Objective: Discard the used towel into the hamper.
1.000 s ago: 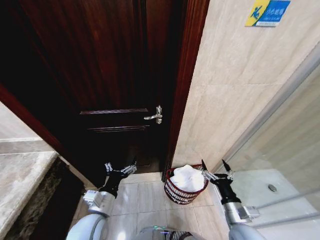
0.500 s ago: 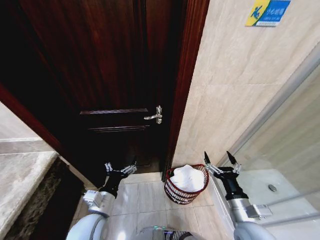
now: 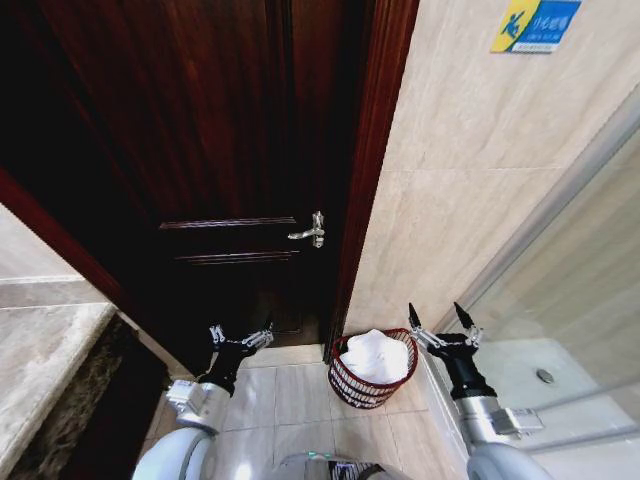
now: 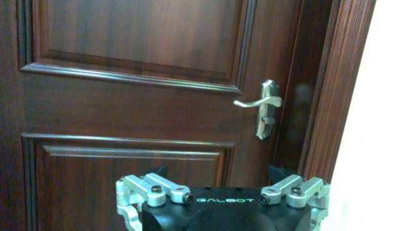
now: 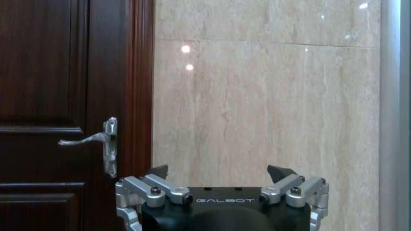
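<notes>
White towel (image 3: 376,356) lying inside hamper (image 3: 371,385), floor at wall foot. Right gripper (image 3: 441,322), fingers spread, empty, hovering at hamper's 3 o'clock. Left gripper (image 3: 241,333), fingers apart, facing door (image 3: 200,150) at hamper's 9 o'clock.

Head view looks down; wrist views share door handle (image 4: 263,107)

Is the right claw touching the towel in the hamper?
Apart. In the head view the open right claw sits beside the hamper, with wall between it and the towel.
</notes>
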